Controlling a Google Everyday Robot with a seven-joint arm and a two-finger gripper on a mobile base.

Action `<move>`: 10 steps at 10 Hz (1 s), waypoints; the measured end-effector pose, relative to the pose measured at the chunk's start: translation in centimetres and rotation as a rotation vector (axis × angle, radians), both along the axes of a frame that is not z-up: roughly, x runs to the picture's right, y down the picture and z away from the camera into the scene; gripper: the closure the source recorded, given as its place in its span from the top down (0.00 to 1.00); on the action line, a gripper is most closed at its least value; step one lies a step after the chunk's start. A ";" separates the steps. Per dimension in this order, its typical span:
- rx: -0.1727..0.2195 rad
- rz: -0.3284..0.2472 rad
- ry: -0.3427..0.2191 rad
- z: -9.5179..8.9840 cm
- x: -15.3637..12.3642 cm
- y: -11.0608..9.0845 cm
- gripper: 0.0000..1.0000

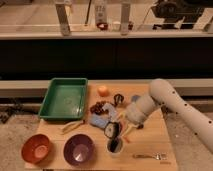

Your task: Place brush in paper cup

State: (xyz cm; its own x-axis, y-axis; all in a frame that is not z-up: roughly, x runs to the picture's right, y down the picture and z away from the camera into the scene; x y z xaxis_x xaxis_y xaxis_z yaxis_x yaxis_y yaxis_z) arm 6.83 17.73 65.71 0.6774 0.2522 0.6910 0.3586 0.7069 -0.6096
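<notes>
The small white paper cup [115, 148] stands near the front edge of the wooden table [150, 140]. A dark shape that looks like the brush [115, 144] fills its mouth. My gripper [114, 131] hangs well above the cup's rim, at the end of the white arm [165, 102] that reaches in from the right. I cannot make out whether the gripper touches the brush.
A green tray [62, 97] sits at the back left. An orange bowl [36, 148] and a purple bowl [79, 149] stand at the front left. An orange fruit [103, 90], dark items [98, 107], a blue-grey object [100, 120], a tan utensil [72, 126] and a metal utensil [150, 156] lie around.
</notes>
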 end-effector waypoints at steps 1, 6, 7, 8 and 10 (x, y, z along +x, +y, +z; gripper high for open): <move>0.002 -0.003 0.002 0.1 0.0 0.0 0.80; 0.057 -0.036 -0.038 0.2 -0.3 0.0 0.80; 0.058 -0.036 -0.032 0.2 -0.4 -0.1 0.80; 0.056 -0.034 -0.023 0.2 -0.4 -0.1 0.80; 0.046 -0.028 0.004 0.5 -0.3 -0.2 0.80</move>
State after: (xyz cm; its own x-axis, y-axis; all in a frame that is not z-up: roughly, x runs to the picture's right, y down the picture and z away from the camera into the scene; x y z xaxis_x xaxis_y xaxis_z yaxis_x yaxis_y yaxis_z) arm 6.48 17.52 66.21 0.6863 0.2015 0.6989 0.3764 0.7239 -0.5782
